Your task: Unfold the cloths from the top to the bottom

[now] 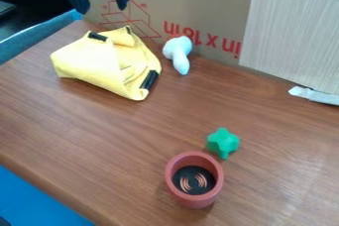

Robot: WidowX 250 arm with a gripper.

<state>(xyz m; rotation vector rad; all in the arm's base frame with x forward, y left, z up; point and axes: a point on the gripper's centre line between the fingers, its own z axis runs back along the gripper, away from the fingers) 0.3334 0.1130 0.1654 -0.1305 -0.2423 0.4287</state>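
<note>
Well, the gripper [102, 10] hangs empty at the upper left, its 2 fingers wide apart. The yellow cloth [92, 62] lies folded on the table [99, 126] near the cardboard [212, 7]. It looks soft, light and floppy; a pinch on its top edge, beside the upper black strip [97, 36], should hold.

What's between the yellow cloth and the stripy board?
A small white thing, fat at one end and thin at the other. The camera view shows it between the yellow cloth and the stripy board, nearer the cloth.
</note>
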